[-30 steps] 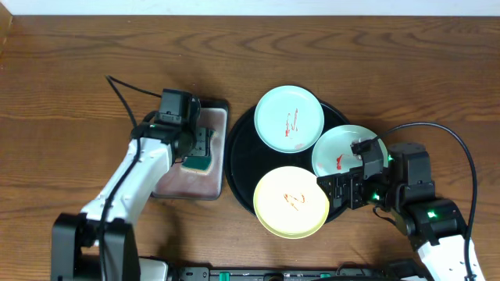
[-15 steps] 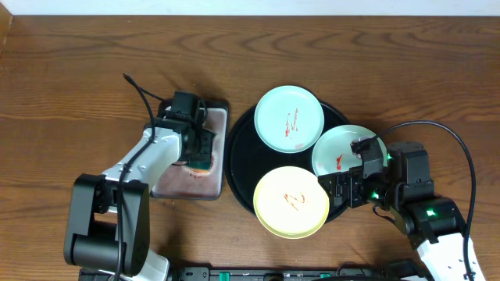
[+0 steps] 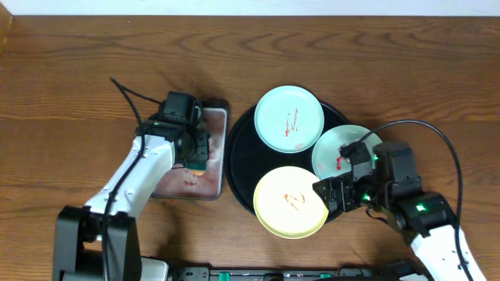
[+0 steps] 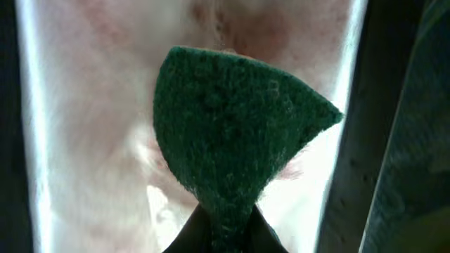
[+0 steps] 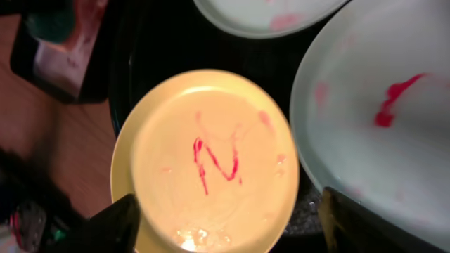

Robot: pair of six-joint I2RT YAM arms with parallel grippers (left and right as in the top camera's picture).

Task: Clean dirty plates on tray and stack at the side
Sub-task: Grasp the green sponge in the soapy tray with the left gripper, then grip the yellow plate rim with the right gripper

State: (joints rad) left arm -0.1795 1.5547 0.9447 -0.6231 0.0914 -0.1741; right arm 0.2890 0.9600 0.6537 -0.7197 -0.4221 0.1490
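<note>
Three plates lie on the black tray (image 3: pixel 238 156), each marked with red sauce. The upper mint plate (image 3: pixel 290 119) sits at the far side of the tray. The right mint plate (image 3: pixel 344 148) sits on the tray's right side, its rim meeting the upper one's. The yellow plate (image 3: pixel 291 201) is nearest the robot and hangs a little over the tray's near rim, above the wooden surface (image 3: pixel 78 70).

The left pincer (image 3: pixel 197 152) is over the small pinkish tray (image 3: pixel 168 187), which lies just left of the black tray. It is clamped on the green sponge (image 3: pixel 198 163). In the left wrist view the sponge (image 4: pixel 232 133) is pinched at its lower end between the fingers, and its wide end fans out over the tray's pale, stained floor.

The right pincer (image 3: pixel 328 197) is at the right edge of the yellow plate, between that plate and the right mint plate. Its jaws are spread apart and grip nothing. In the right wrist view its fingers (image 5: pixel 116 225) frame the yellow plate (image 5: pixel 211 161), whose red scribble sits near the plate's middle. The right mint plate (image 5: pixel 380 119) shows a red streak there, and its edge lies against the yellow plate's rim.
</note>
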